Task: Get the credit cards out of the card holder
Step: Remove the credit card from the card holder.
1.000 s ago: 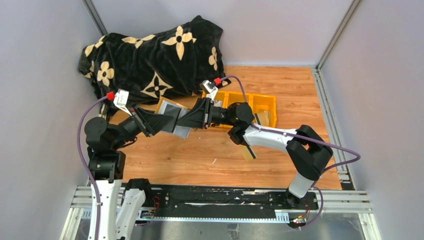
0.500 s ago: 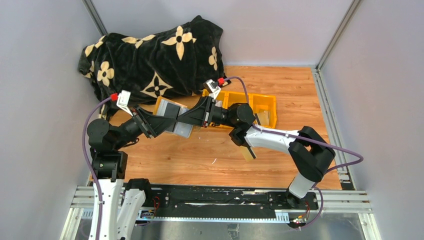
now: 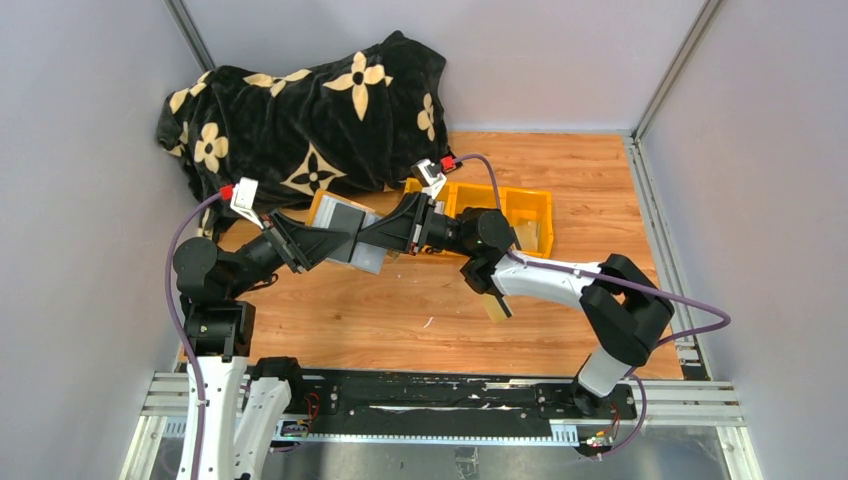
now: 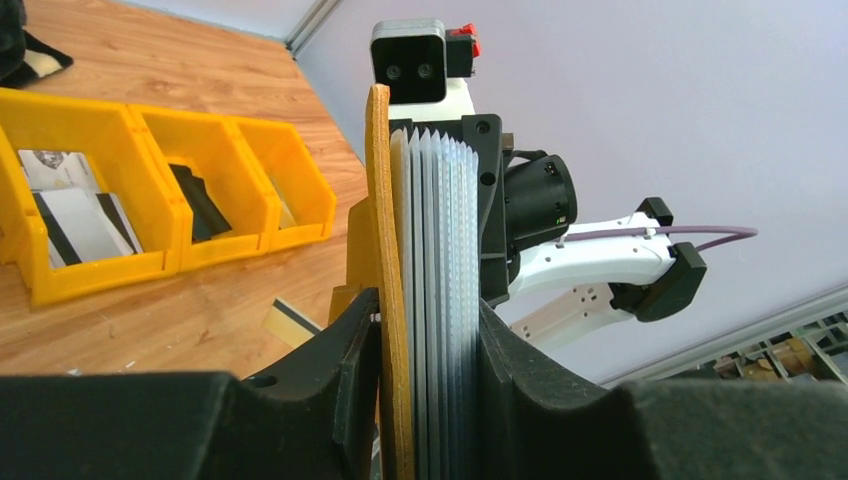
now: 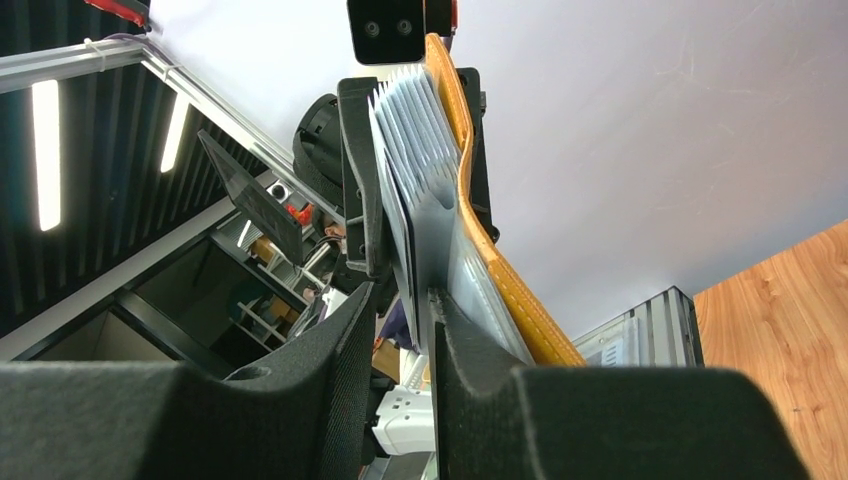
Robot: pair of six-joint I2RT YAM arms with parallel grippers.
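Clamping the mustard-tan folding card holder (image 4: 381,220) from nine and three o'clock, both jaws sit narrowly closed on it — probably light, floppy; hold its stiffer cover.

Card holder (image 3: 352,238) left of bin (image 3: 545,206) (cards (image 4: 75,220) inside, prob.).

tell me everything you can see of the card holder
The card holder is a mustard-tan folding wallet, leather-like outside and grey inside, with a fanned stack of clear plastic pockets. It is held open in the air above the table, edge-on to both wrist cameras. The left hand clamps cover and pockets together; the right hand pinches several pockets from the opposite end.
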